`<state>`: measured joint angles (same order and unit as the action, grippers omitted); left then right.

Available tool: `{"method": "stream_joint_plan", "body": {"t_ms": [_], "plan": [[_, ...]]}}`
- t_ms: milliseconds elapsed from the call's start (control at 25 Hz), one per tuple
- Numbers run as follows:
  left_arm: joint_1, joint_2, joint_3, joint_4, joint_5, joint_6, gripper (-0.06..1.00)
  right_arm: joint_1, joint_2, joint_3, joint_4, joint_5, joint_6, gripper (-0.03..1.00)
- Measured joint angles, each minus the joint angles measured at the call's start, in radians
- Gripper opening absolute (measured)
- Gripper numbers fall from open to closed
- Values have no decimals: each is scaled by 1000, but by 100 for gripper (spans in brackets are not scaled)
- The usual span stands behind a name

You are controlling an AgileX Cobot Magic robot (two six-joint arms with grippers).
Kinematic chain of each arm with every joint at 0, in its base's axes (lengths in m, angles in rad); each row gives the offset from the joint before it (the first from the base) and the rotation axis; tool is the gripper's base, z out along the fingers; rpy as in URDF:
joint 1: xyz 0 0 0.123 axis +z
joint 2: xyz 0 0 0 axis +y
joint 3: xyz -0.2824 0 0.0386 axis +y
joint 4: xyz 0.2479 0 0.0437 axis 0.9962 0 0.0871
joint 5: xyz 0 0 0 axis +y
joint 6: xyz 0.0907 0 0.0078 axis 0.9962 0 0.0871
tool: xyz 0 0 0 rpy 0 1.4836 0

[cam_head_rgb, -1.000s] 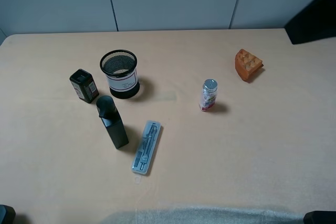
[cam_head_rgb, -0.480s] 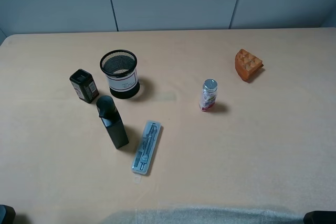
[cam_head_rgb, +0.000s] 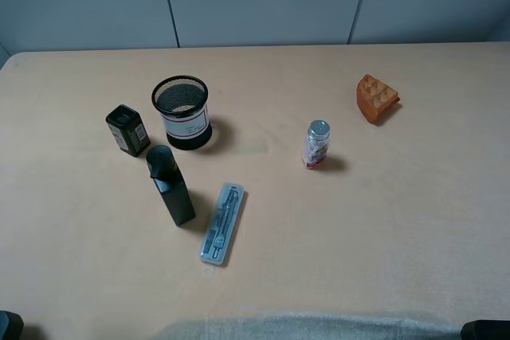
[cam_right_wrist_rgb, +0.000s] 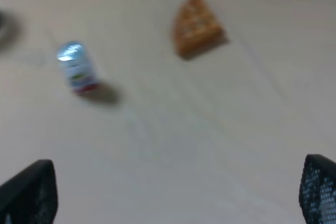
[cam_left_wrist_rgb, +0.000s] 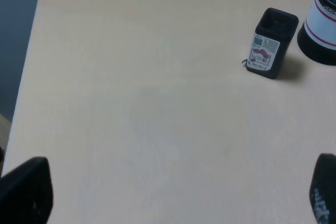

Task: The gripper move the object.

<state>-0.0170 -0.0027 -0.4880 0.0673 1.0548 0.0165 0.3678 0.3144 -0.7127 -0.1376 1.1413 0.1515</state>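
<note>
The round black wire-mesh pen cup (cam_head_rgb: 182, 113) with a white label band stands upright on the left half of the table. Its edge also shows in the left wrist view (cam_left_wrist_rgb: 321, 24). My left gripper (cam_left_wrist_rgb: 176, 192) is open and empty, its fingertips (cam_left_wrist_rgb: 26, 190) wide apart over bare table, well short of the cup. My right gripper (cam_right_wrist_rgb: 173, 192) is open and empty, over the right part of the table; that view is blurred. In the exterior high view only dark bits of the arms show at the bottom corners.
A small black box (cam_head_rgb: 127, 129) stands just left of the cup, also in the left wrist view (cam_left_wrist_rgb: 271, 43). A tall dark bottle (cam_head_rgb: 170, 185) and a clear pen case (cam_head_rgb: 222, 223) lie in front. A silver-capped small bottle (cam_head_rgb: 316, 145) and an orange wedge (cam_head_rgb: 376, 99) are to the right.
A dark shape at the top right corner of the exterior view one second ago has left the view. The objects on the table have not moved.
</note>
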Motion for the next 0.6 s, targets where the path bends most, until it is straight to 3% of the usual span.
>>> {"method": "stream_joint_plan", "body": {"t_ms": [400,600], "plan": [[0,0,0,0,0,0,98,-267,-318,211,26,-94,-9,69],[0,0,0,0,0,0,98,-336,-320,214,87,-111,-135,69]]}}
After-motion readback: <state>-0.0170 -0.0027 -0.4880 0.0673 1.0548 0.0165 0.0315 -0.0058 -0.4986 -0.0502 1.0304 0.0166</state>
